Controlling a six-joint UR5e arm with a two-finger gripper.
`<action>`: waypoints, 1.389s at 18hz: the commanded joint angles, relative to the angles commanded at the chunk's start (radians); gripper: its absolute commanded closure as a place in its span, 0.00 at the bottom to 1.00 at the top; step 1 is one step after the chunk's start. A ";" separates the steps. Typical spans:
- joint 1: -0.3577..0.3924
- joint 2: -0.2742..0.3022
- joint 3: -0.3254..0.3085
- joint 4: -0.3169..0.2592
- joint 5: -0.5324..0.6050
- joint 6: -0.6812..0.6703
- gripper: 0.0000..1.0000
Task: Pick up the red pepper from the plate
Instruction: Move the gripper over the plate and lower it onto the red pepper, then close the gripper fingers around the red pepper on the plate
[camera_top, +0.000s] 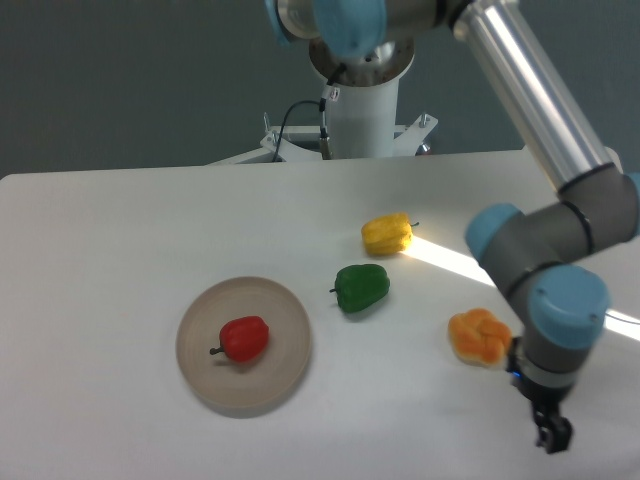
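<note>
The red pepper (243, 338) lies on the beige plate (284, 368) at the lower left of the table, its dark stem pointing left. My gripper (552, 436) hangs far to the right, near the table's front edge and well apart from the plate. Its fingers are small and dark here, and I cannot make out whether they are open or shut. Nothing shows between them.
A green pepper (361, 287) sits just right of the plate, with a yellow pepper (387, 234) behind it. An orange-brown bread roll lies beside my wrist. The arm's base (358, 110) stands at the table's back edge.
</note>
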 joint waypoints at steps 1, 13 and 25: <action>-0.015 0.020 -0.025 0.000 0.000 -0.029 0.00; -0.274 0.171 -0.273 0.015 -0.017 -0.412 0.00; -0.420 0.155 -0.361 0.133 -0.032 -0.646 0.00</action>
